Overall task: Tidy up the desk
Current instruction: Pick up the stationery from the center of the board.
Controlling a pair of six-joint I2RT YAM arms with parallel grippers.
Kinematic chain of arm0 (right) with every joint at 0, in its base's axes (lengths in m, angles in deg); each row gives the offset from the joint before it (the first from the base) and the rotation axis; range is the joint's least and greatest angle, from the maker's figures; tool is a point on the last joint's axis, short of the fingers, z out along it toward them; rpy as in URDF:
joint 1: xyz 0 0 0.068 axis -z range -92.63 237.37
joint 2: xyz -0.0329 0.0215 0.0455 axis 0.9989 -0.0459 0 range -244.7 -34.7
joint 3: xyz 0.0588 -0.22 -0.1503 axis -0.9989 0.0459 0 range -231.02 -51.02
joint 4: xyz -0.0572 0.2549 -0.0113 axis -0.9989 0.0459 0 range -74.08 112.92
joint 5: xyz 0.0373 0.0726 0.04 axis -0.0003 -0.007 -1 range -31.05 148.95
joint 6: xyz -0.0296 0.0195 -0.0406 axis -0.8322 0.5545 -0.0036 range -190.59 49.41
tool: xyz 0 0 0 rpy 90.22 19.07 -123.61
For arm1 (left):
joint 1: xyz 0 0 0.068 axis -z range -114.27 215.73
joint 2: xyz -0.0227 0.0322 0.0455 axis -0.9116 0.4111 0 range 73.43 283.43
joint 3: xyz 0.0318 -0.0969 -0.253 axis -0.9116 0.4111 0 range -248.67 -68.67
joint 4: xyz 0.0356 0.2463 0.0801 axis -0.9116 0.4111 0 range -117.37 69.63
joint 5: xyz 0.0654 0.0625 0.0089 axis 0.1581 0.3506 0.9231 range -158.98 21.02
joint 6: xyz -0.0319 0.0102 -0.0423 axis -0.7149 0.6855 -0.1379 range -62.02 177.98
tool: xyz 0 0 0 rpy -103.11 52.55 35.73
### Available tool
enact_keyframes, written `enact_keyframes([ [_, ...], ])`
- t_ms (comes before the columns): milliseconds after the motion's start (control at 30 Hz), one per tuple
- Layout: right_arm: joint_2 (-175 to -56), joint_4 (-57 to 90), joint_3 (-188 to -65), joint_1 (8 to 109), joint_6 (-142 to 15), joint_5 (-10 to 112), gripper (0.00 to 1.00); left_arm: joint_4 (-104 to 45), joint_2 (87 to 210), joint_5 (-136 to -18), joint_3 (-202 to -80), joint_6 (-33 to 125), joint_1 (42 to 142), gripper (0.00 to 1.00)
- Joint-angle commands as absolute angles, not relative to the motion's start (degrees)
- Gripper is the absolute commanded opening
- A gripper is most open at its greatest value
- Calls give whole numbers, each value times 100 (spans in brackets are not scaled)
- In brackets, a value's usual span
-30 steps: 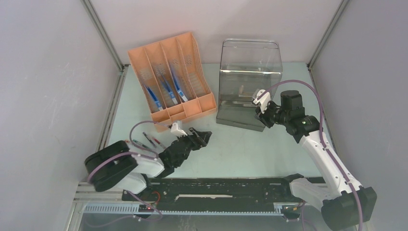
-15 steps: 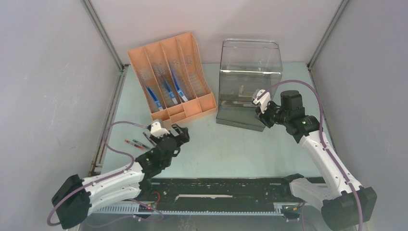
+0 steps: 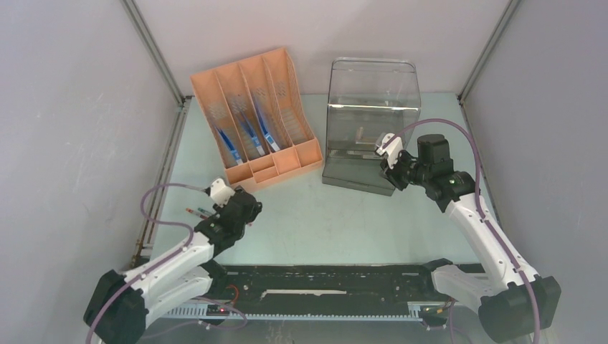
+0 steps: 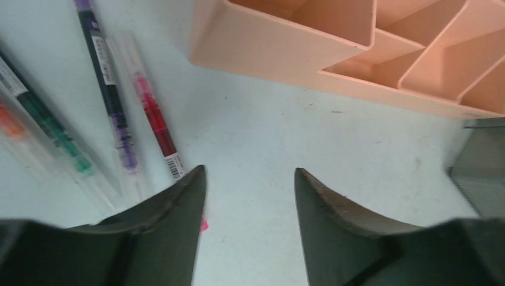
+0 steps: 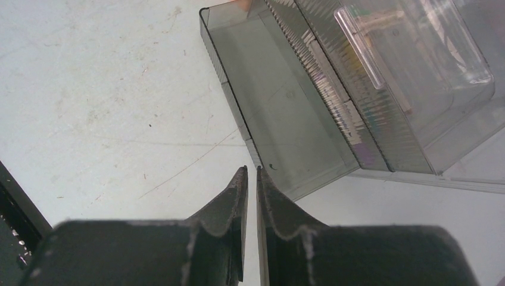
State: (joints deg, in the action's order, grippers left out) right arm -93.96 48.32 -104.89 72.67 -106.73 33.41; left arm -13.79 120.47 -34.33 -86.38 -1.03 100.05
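The pale mint-green desk (image 3: pixel 344 215) carries several loose pens (image 3: pixel 197 212) at its near left. In the left wrist view a red pen (image 4: pixel 156 119), a purple pen (image 4: pixel 110 101), a green pen (image 4: pixel 44 119) and an orange pen (image 4: pixel 12 119) lie side by side. My left gripper (image 3: pixel 249 208) is open and empty (image 4: pixel 250 173), low over the desk just right of the pens, its left finger beside the red pen's end. My right gripper (image 3: pixel 391 179) is shut and empty (image 5: pixel 251 171), at the front right corner of the clear drawer box (image 5: pixel 369 89).
An orange slotted file organizer (image 3: pixel 254 115) with blue items in its slots lies at the back left, and its front edge shows in the left wrist view (image 4: pixel 333 53). The clear drawer box (image 3: pixel 369 122) has its grey drawer pulled out. A black rail strip (image 3: pixel 323 279) runs along the front.
My left arm has swung left and drawn back from the desk's middle to just beside the pens, its gripper closing partway. The right arm has not moved.
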Motion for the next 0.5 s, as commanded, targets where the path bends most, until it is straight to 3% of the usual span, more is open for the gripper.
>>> enact_keyframes([
  [0, -9402, 4831, -10614, 7284, -10741, 3364, 17, -254, 12777, -3387, -9502, -309, 9926, 54],
  [467, -9411, 4834, -10606, 7287, -10750, 3382, 17, 596, 13940, -3216, -10136, -759, 9825, 50],
])
